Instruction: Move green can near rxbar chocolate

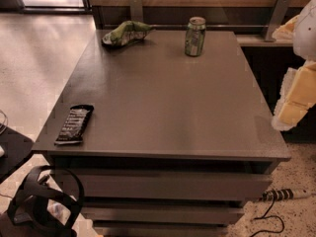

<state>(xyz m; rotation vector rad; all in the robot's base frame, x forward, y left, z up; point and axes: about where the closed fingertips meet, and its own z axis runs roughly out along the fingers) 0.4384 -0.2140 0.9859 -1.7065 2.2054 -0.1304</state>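
Observation:
The green can (195, 36) stands upright at the far side of the grey table (168, 102), right of centre, with its silver top showing. The rxbar chocolate (74, 124), a flat black wrapper with pale lettering, lies at the table's near left corner, far from the can. My gripper (295, 101), white with yellowish parts, hangs at the right edge of the view, beside and above the table's right side. It is well clear of both the can and the bar and holds nothing that I can see.
A green-and-white snack bag (125, 32) lies at the table's far left. A wooden wall with metal brackets (276, 14) runs behind the table. A black headset (42, 201) lies on the floor at the lower left, a cable (276, 201) at the lower right.

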